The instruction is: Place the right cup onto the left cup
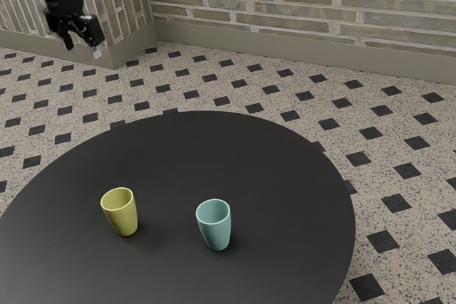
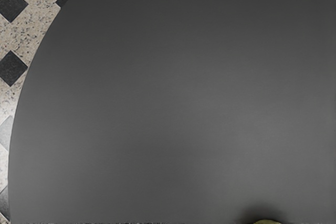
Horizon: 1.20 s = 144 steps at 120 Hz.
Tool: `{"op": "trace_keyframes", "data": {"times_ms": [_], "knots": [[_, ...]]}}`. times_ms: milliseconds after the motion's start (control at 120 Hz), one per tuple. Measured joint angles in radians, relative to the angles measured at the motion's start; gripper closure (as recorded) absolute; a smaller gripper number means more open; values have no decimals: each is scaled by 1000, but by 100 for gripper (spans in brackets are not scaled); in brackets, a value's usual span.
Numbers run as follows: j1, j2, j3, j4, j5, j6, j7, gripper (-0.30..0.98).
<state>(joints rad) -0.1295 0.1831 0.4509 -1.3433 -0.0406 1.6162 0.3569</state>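
No texts, labels, brands, numbers or signs can be read in the exterior view or the wrist view.

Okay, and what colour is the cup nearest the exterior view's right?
The cup is pale teal, seen best in the exterior view.

The wrist view's lower edge crops the yellow cup point(image 2: 268, 222); the exterior view's lower edge crops the table point(image 1: 214, 154).
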Motion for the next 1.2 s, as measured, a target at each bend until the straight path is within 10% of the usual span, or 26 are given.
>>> {"op": "trace_keyframes", "data": {"times_ms": [483,800,1200], "knots": [[-236,172,0,-59,-107,131,-87,2],[-410,98,-15,-433,-226,384,-355,2],[-458,39,-139,-616,-142,483,-630,2]]}}
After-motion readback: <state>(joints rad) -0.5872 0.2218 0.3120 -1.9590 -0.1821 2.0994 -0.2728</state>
